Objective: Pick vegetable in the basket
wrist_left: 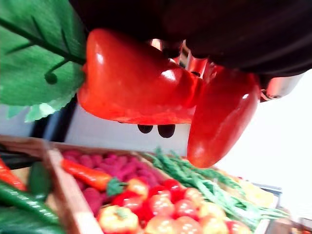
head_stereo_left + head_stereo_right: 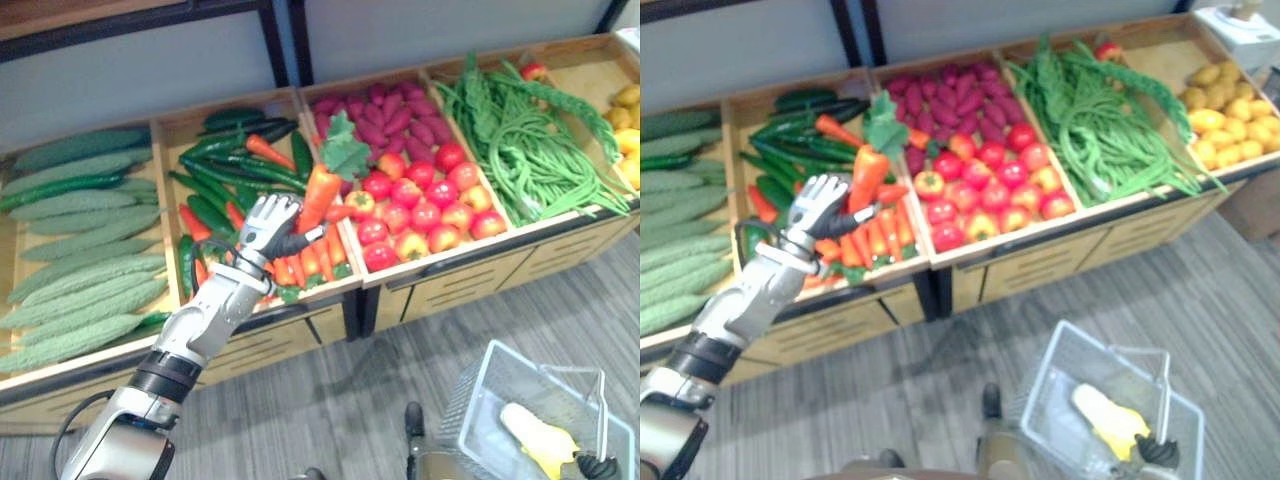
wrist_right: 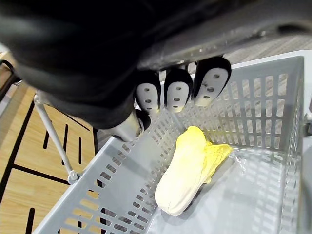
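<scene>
My left hand (image 2: 262, 232) is shut on an orange carrot (image 2: 320, 192) with a green leafy top (image 2: 345, 150), held up above the crate of carrots and green peppers (image 2: 225, 175). The left wrist view shows the carrot (image 1: 136, 83) and its leaf (image 1: 34, 58) close against the palm. A grey basket (image 2: 490, 395) hangs low at the right over the floor, with a pale yellow cabbage (image 2: 535, 435) lying in it. My right hand (image 2: 600, 466) is at the basket's handle; in the right wrist view its fingers (image 3: 176, 90) curl above the cabbage (image 3: 190, 170).
A long wooden stand holds crates side by side: bitter gourds (image 2: 80, 250) at the left, tomatoes (image 2: 425, 205) and purple roots (image 2: 385, 115) in the middle, green beans (image 2: 530, 140), then yellow fruit (image 2: 625, 130) at the far right. Grey floor (image 2: 330, 400) lies between the stand and the basket.
</scene>
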You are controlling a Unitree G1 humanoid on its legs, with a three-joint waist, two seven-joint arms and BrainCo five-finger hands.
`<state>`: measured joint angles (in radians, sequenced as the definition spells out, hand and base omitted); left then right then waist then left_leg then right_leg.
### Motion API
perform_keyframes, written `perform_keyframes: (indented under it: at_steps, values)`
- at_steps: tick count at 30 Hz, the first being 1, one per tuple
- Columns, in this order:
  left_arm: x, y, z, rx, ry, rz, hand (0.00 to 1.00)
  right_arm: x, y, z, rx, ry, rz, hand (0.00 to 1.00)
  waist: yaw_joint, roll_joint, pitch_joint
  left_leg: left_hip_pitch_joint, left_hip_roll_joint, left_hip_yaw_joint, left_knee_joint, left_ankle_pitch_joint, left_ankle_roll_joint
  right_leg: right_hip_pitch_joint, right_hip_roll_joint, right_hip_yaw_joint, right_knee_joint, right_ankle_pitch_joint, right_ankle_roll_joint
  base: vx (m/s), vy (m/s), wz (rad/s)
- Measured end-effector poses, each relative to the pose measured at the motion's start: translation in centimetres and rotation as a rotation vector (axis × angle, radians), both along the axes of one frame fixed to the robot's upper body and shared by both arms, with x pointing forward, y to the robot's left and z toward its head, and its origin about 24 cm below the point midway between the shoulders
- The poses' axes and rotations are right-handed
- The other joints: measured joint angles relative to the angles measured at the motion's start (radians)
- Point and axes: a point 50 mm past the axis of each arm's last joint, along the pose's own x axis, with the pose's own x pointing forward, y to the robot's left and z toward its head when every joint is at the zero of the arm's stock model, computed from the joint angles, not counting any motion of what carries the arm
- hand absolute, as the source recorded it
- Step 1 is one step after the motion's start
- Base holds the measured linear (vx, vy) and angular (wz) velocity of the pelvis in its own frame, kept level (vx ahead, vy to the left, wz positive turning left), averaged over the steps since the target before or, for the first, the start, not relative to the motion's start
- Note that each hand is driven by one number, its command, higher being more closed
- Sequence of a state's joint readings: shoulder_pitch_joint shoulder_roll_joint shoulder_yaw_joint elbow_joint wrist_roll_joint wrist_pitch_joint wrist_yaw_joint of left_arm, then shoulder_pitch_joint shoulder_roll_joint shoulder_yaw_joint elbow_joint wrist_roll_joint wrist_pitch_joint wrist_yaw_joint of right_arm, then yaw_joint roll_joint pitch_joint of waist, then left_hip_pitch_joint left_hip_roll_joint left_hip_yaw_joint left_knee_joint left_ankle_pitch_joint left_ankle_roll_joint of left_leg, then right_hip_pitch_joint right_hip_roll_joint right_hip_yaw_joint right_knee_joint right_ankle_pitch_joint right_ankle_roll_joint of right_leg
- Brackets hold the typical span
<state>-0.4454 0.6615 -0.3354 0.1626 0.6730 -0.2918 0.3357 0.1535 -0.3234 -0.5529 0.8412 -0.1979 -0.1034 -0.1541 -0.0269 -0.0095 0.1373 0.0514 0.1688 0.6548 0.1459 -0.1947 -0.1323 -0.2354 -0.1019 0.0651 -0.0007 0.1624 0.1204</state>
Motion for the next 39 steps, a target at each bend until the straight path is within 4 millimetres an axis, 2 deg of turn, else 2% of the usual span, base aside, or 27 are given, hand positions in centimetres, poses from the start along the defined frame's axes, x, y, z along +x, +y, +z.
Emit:
perform_keyframes:
  at_steps: [1,2,3,6,7,9,12,16,21,23,27,32,33,37,39]
  values:
    - [-0.6,-0.5,-0.2,0.006,0.004,-0.043,1.00,1.1,-1.2,1.6,-0.056,-0.021,0.062,1.00,-0.004,0.000,-0.002,0.024,0.000,0.043,0.008,-0.015,-0.004,0.001,0.012,0.041,-0.001,0.003,0.005,-0.05,0.025,-0.75]
    - [-0.8,-0.7,-0.3,0.009,0.005,-0.061,1.00,1.6,-1.6,2.2,-0.080,-0.028,0.092,1.00,-0.005,0.001,-0.003,0.032,0.001,0.058,0.013,-0.023,-0.005,0.002,0.017,0.058,-0.003,0.005,0.008,-0.04,0.026,-0.95]
    - [-1.3,-0.9,-0.6,0.009,0.012,-0.085,1.00,2.8,-2.4,3.8,-0.137,-0.045,0.164,1.00,-0.014,0.002,-0.011,0.048,0.003,0.093,0.023,-0.037,-0.007,0.002,0.026,0.092,-0.010,0.010,0.014,-0.02,0.028,-0.71]
    - [-2.2,-1.5,-1.7,0.027,0.055,-0.134,1.00,6.1,-3.0,7.3,-0.281,-0.067,0.392,1.00,-0.029,0.001,-0.030,0.095,0.008,0.188,0.034,-0.062,-0.020,0.004,0.053,0.172,-0.020,0.031,0.014,0.00,0.033,-0.89]
    - [-2.3,-1.8,-1.8,0.035,0.063,-0.150,1.00,6.6,-2.9,7.8,-0.297,-0.068,0.438,1.00,-0.030,0.000,-0.034,0.103,0.008,0.200,0.034,-0.066,-0.023,0.004,0.060,0.188,-0.020,0.032,0.016,0.02,0.016,-0.77]
    - [-3.2,-2.9,-1.9,0.040,0.080,-0.239,1.00,8.4,-1.9,9.2,-0.333,-0.080,0.599,1.00,-0.035,-0.008,-0.046,0.132,0.012,0.255,0.035,-0.075,-0.032,0.005,0.081,0.228,-0.020,0.035,0.015,0.03,-0.013,-0.61]
    - [-4.3,-4.3,-1.8,0.072,0.094,-0.344,1.00,10.1,0.1,10.2,-0.340,-0.078,0.799,1.00,-0.050,-0.009,-0.058,0.160,0.019,0.305,0.037,-0.084,-0.043,0.009,0.103,0.262,-0.020,0.036,0.015,0.02,-0.028,-0.43]
    - [-5.4,-6.7,-1.9,0.087,0.128,-0.493,1.00,11.7,2.0,12.6,-0.401,-0.106,1.017,1.00,-0.054,0.002,-0.065,0.188,0.023,0.366,0.047,-0.089,-0.052,0.012,0.124,0.303,-0.017,0.036,0.015,0.01,-0.035,-0.36]
    - [-6.1,-8.3,-2.2,0.108,0.173,-0.593,1.00,13.2,4.1,14.7,-0.461,-0.133,1.212,1.00,-0.055,0.016,-0.075,0.214,0.027,0.420,0.049,-0.095,-0.062,0.012,0.149,0.341,-0.011,0.036,0.015,0.00,-0.035,-0.29]
    - [-6.5,-9.2,-2.7,0.143,0.208,-0.651,1.00,14.2,5.9,15.5,-0.475,-0.150,1.335,1.00,-0.057,0.025,-0.082,0.223,0.025,0.454,0.050,-0.099,-0.069,0.003,0.165,0.375,-0.007,0.039,0.017,0.00,-0.022,-0.41]
    - [-7.3,-9.9,-3.5,0.169,0.272,-0.708,1.00,15.2,8.1,16.9,-0.469,-0.206,1.463,1.00,-0.065,0.033,-0.091,0.235,0.017,0.508,0.051,-0.101,-0.073,-0.018,0.191,0.416,0.005,0.039,0.018,0.02,-0.008,-0.40]
    - [-7.9,-10.3,-4.3,0.190,0.347,-0.757,1.00,15.4,8.5,18.3,-0.430,-0.237,1.498,1.00,-0.088,0.035,-0.097,0.249,0.017,0.543,0.053,-0.103,-0.076,-0.020,0.209,0.444,0.004,0.048,0.017,0.02,-0.019,-0.22]
    - [-8.1,-10.4,-4.5,0.198,0.358,-0.764,1.00,15.5,8.7,18.6,-0.421,-0.235,1.518,1.00,-0.103,0.035,-0.099,0.249,0.017,0.544,0.053,-0.103,-0.076,-0.021,0.210,0.445,0.004,0.048,0.017,0.02,-0.016,-0.14]
    - [-8.4,-10.7,-5.1,0.214,0.387,-0.785,1.00,15.3,9.6,19.2,-0.429,-0.227,1.592,1.00,-0.110,0.032,-0.103,0.256,0.017,0.571,0.067,-0.103,-0.076,-0.024,0.222,0.475,0.003,0.054,0.018,0.03,-0.013,-0.23]
    - [-8.5,-10.8,-5.8,0.230,0.421,-0.787,1.00,15.1,10.2,19.2,-0.416,-0.224,1.625,1.00,-0.126,0.033,-0.109,0.257,0.017,0.572,0.067,-0.103,-0.076,-0.024,0.224,0.477,0.001,0.054,0.018,0.03,-0.041,-0.04]
